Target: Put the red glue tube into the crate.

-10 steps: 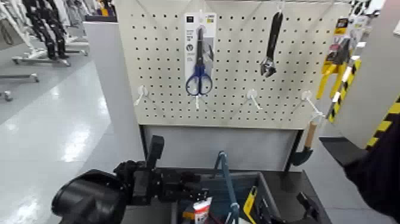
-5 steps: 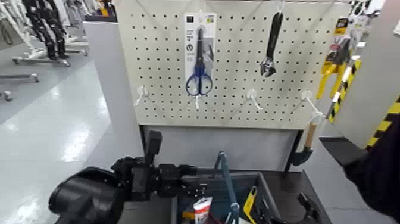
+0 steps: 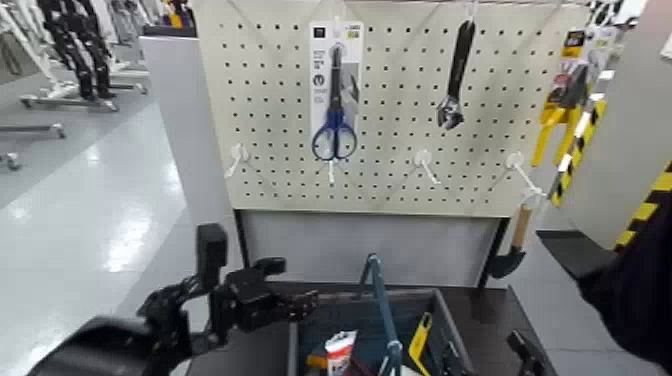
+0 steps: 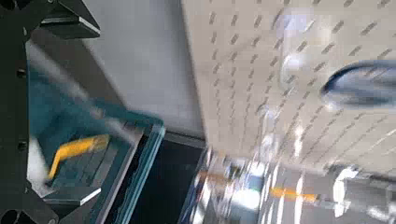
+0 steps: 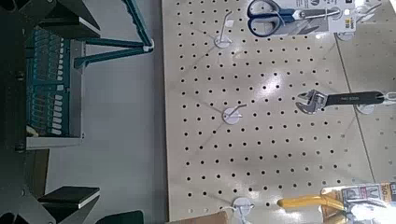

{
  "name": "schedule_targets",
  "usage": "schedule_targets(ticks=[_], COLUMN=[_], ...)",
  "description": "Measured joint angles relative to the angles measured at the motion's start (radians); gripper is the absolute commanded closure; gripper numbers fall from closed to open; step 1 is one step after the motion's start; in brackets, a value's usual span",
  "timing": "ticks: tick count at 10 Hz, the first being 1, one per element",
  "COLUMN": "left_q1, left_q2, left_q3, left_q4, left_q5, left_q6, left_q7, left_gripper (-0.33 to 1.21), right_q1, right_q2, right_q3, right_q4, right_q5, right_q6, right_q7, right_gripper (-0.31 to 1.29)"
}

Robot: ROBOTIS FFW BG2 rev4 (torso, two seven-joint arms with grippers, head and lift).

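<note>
The red glue tube lies inside the crate, red and white, at the bottom edge of the head view. The crate's blue handle bar stands over it. My left gripper is open and empty, at the crate's far-left corner and apart from the tube. In the left wrist view its fingers stand wide apart over the crate; the tube is not seen there. My right gripper is open low at the crate's right side; its wrist view shows the crate.
A pegboard stands behind the crate with packaged blue-handled scissors, a wrench and bare hooks. A trowel hangs at the right. A yellow item lies in the crate. A dark sleeve is at far right.
My left gripper has drawn back to the left, from over the crate to beside its left corner. The tube has stayed lying in the crate.
</note>
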Motion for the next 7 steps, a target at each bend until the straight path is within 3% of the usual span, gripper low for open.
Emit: schedule_targets(ticks=[2,4,7], left_q1=[0.123,0.206,0.336], left_q2=[-0.024,-0.063,-0.166], left_q3=[0.053,0.081,0.160], left_q4=[-0.065,-0.094,-0.098], left_q5=[-0.025,-0.077,-0.211], left_q6=[-0.142,-0.229,-0.397], left_q7=[0.142,0.220,0.352], left_gripper=[0.11,0.11,0.11], right_q1=[0.015,0.024,0.041], right_q2=[0.000,0.000,0.000], right_q3=[-0.005,-0.007,-0.006], right_q4=[-0.003,-0.005,0.003], right_q5=[-0.003,-0.006,-0.027], right_q6=[-0.007,-0.007,-0.016], right_q7=[-0.006,-0.009,-0.033], right_gripper=[0.11,0.12,0.11])
